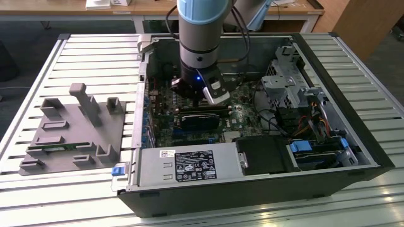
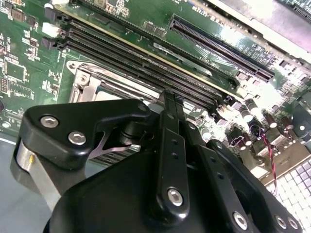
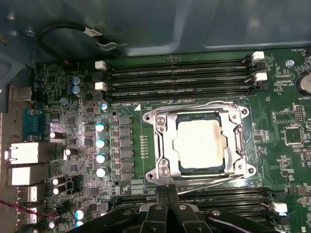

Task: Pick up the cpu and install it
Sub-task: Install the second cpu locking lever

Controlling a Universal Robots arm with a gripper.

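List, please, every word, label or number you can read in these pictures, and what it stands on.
Labels on the power supply: printed, too small to read.
White lettering on the motherboard in the first wrist view: too blurred to read.
cpu: no legible marking on its top.
Nothing can be quoted.

Open from above in the middle of the exterior view: computer case [image 1: 353, 94], side panel off. Crowded inside by the power supply [image 1: 189, 165] at lower centre, and by the drive cage [image 1: 284, 80] and cables [image 1: 271, 124] toward the exterior view's right. Arm [image 1: 200, 28] down through the middle. In the first wrist view, unobstructed above the cpu [image 3: 201, 145], ringed by the metal socket frame [image 3: 163, 145], with memory slots [image 3: 175, 77] close alongside. Passable over the slatted table [image 1: 94, 47] at upper left, past the grey tray [image 1: 63, 142] with its upright posts.
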